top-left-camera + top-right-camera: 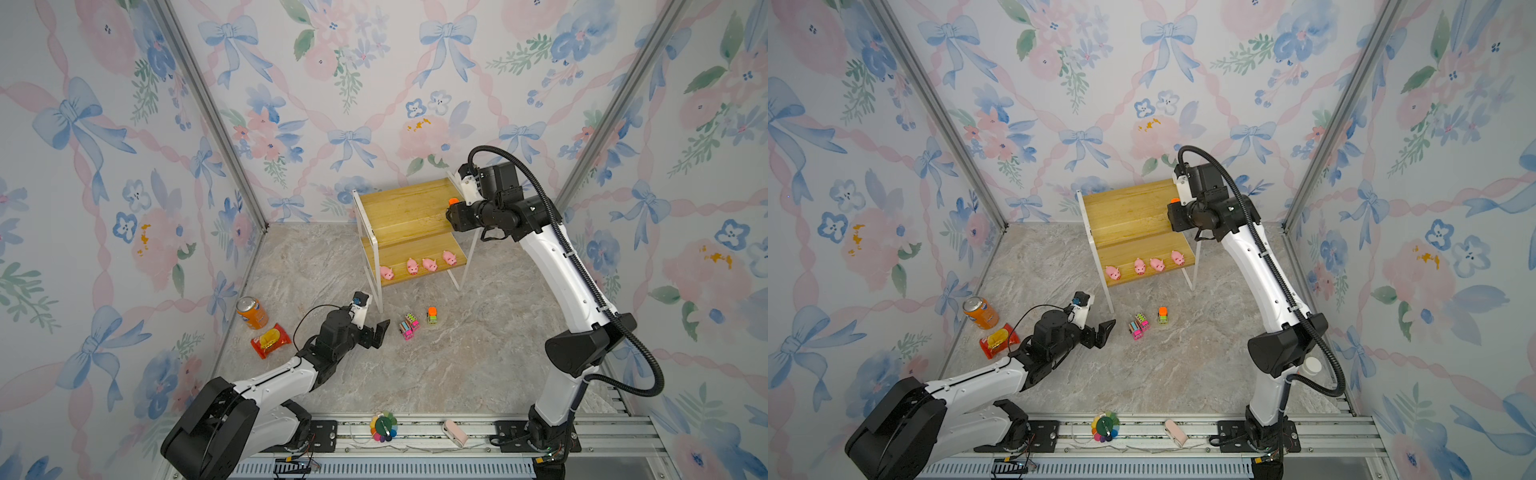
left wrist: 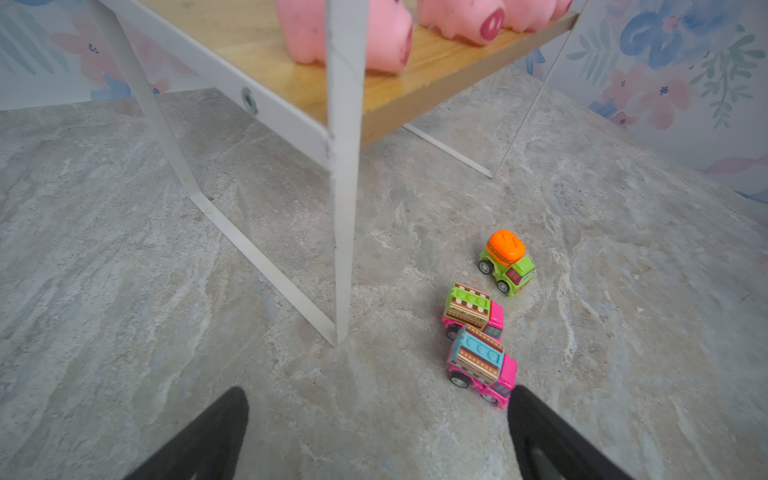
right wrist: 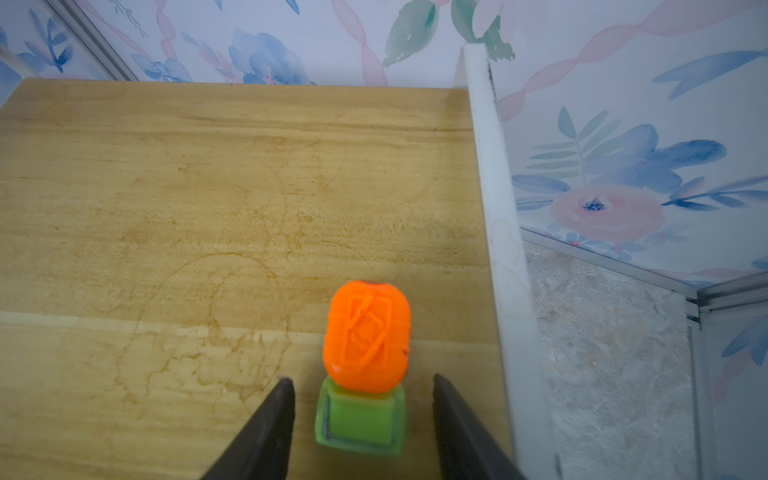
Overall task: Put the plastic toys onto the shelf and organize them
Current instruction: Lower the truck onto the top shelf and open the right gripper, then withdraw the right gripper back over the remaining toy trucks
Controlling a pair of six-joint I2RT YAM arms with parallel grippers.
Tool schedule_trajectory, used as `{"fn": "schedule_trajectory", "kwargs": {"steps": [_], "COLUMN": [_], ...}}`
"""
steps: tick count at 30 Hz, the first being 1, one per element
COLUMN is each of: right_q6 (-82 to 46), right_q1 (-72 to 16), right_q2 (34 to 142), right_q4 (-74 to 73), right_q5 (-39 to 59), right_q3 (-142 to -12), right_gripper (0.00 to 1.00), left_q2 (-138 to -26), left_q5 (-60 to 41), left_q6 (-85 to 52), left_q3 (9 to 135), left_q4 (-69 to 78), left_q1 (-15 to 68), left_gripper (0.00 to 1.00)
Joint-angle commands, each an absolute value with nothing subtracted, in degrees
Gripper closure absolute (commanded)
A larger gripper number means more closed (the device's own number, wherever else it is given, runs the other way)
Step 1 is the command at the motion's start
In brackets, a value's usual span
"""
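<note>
The shelf (image 1: 399,212) (image 1: 1125,208) stands at the back, with several pink pigs (image 1: 429,264) in a row on its lower board (image 2: 415,91). One green truck with an orange top (image 3: 365,361) (image 1: 453,201) rests on the upper board (image 3: 208,187) near its right end. My right gripper (image 3: 361,378) is open around it, with a gap on each side. On the floor in front are a second green truck (image 1: 432,316) (image 2: 506,262) and two pink trucks (image 1: 411,320) (image 2: 473,309) (image 2: 482,365). My left gripper (image 2: 378,395) (image 1: 379,332) hangs open and empty just left of them.
An orange soda can (image 1: 252,312) and a red snack packet (image 1: 271,340) lie at the left wall. The shelf's white front leg (image 2: 345,208) stands close ahead of the left gripper. A colourful disc (image 1: 383,426) and a pale pink object (image 1: 454,432) sit on the front rail.
</note>
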State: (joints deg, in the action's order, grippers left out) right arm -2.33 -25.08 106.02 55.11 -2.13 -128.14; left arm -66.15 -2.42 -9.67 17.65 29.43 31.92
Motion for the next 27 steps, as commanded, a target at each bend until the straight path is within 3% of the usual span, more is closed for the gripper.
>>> {"fn": "schedule_trajectory", "kwargs": {"steps": [1, 16, 27], "right_q6": [-1.9, -2.6, -9.6], "right_q1": [-25.0, -28.1, -34.0], "right_q2": [105.3, 88.6, 65.2], "right_q4": [54.4, 50.1, 32.0], "right_q5": [-3.8, -5.0, -0.6], "right_q3": [-127.0, -110.4, -67.6], "right_gripper": [0.38, 0.32, 0.33], "left_q2": [-65.5, -65.7, -65.7], "left_q5": [-2.0, -1.9, -1.4], "left_q6": [-9.6, -9.5, -9.3], "left_q3": [18.1, 18.0, 17.4], "left_q4": [29.1, 29.0, 29.0], "left_q1": [32.3, 32.3, 32.4], "left_gripper": [0.02, 0.02, 0.02]}}
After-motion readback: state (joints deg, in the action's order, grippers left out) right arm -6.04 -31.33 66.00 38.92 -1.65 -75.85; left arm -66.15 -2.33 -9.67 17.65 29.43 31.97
